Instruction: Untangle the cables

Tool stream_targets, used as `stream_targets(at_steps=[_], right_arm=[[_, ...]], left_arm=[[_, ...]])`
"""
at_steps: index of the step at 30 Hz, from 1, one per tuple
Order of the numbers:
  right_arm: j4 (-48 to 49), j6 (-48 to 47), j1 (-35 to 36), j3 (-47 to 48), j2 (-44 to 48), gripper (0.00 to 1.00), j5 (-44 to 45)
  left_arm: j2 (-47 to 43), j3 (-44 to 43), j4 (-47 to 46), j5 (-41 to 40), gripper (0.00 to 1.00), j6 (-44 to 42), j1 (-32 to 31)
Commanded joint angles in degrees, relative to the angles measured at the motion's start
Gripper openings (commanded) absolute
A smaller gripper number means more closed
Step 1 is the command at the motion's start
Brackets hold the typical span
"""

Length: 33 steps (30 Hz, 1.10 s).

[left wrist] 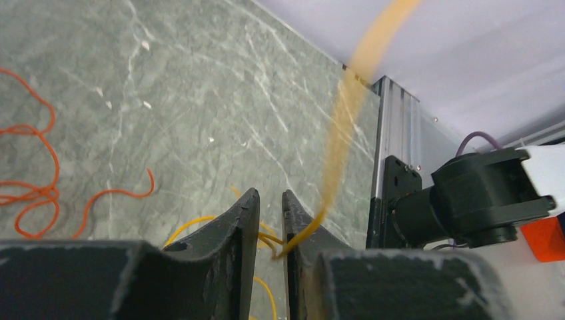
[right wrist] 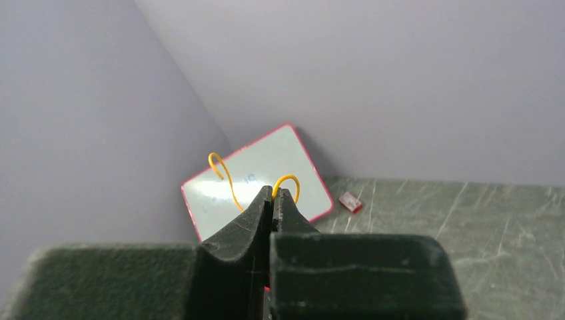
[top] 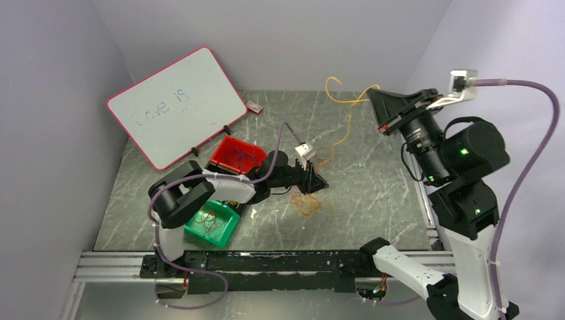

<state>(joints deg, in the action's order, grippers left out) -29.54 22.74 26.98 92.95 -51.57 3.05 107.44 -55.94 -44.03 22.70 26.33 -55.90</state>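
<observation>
1. The cables (top: pixel 313 200) are hair-thin wiry strands, yellow and orange, bent into loose curls and loops rather than straight runs.
2. One yellow strand (top: pixel 348 127) is lifted off the table (top: pixel 373 180). Its long axis runs on a diagonal from the left gripper (top: pixel 318 181), low over the middle of the table, up and away to the raised right gripper (top: pixel 372 93) at the far right. In the left wrist view it climbs steeply as a blurred band (left wrist: pixel 340 133).
3. Past the right gripper (right wrist: pixel 273 199), the strand's free end (right wrist: pixel 288 179) reaches toward the whiteboard (right wrist: pixel 293 153) and curls into one small hook.
4. Orange loops (top: pixel 307 205) lie flat in a small heap on the table, just near of the left gripper; the left wrist view shows them spread to one side (left wrist: pixel 36 195).
5. More loops lie inside the green bin (top: pixel 230 230).
6. Right claw: clenched on the yellow strand, tips pressed together.
7. Left claw (left wrist: pixel 270 207): jaws stand a narrow gap apart, yellow strands lying in the gap; whether they pinch the strands cannot be told.
</observation>
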Motion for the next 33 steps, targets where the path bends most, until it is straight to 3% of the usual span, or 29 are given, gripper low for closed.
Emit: stream_targets(at_steps=[1,18,33], right_arm=[[3.1,-2.0,-0.1,3.7,0.1,0.00,1.8],[11.5,-6.3,-0.2,14.0,-3.4,0.00,4.8],[20.5,-7.7,-0.1,24.0,-8.5,0.00,2.9]], left_arm=[[2.3,0.7,-3.7,1.1,0.25,0.9,-0.7],[6.1,2.6,-4.0,-0.3,0.34,1.4,-1.8],[10.0,2.8,-5.2,-0.3,0.36,2.3,-2.4]])
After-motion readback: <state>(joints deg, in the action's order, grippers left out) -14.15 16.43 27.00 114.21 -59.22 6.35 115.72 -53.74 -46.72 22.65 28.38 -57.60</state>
